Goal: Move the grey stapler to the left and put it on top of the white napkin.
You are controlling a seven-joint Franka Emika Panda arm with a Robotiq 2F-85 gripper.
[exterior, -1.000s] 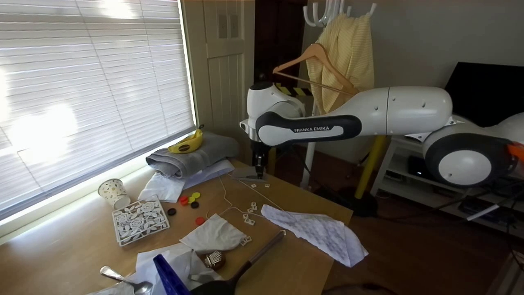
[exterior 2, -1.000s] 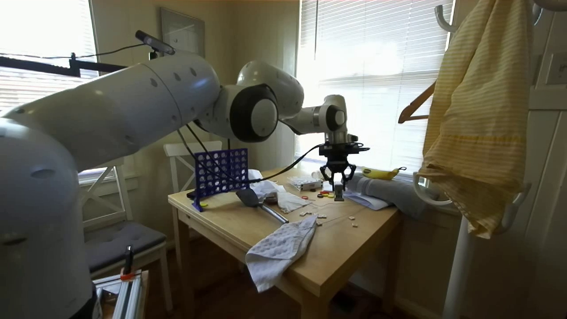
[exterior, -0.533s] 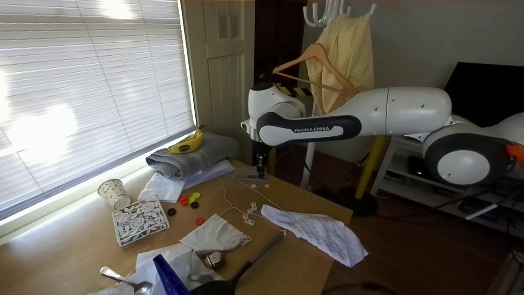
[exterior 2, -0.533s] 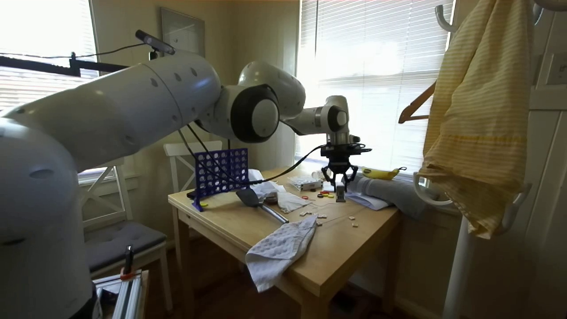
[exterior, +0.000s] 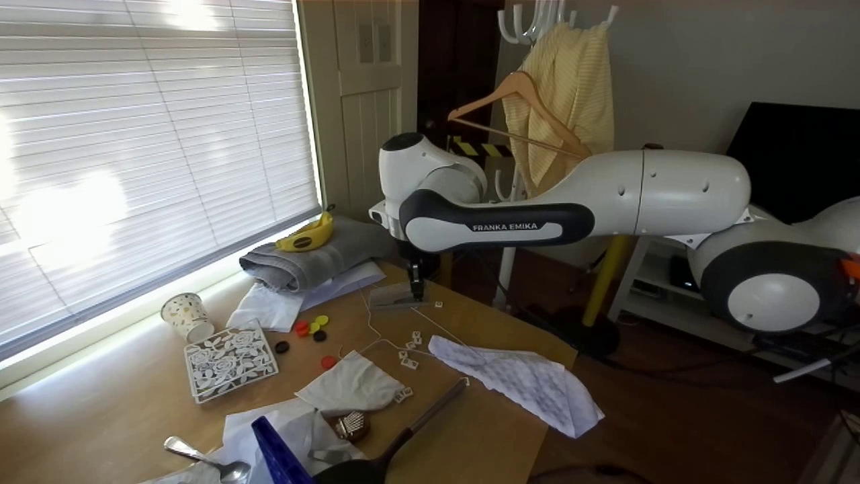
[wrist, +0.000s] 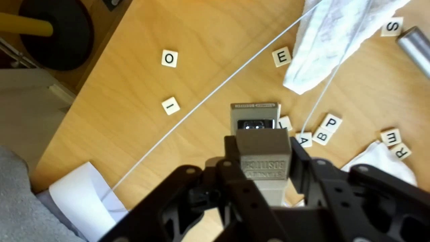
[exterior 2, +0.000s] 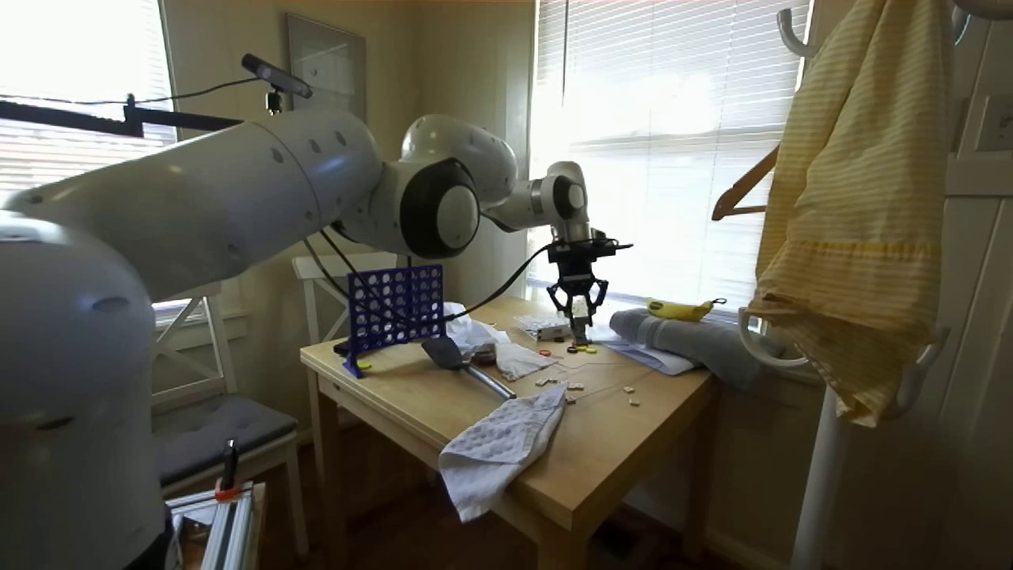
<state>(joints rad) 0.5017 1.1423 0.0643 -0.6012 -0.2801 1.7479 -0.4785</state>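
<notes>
Grey boxy stapler (wrist: 263, 156) in the grip of the black two-fingered end effector (exterior 2: 582, 321), held up over the tan wooden tabletop (exterior: 101, 396)

So yeah, it's pinched from both sides, close to one end. The long axis looks roughly level. In an exterior view you get its grey long side (exterior: 390, 297) running left to right; in an exterior view it's pretty much end-on, just the narrow end (exterior 2: 583, 336) facing out. Looking down in the wrist view, it runs bottom to top, and the end with the small shiny metal plate (wrist: 254, 124) points to the top edge.

The wrist view is also where you can read stuff: BOSTITCH on the stapler, upside down, and black letters on the little square cream tiles (wrist: 169, 58). In both exterior views those are too small to read. A shiny metal spoon (exterior: 207, 460) I can only make out in an exterior view.
</notes>
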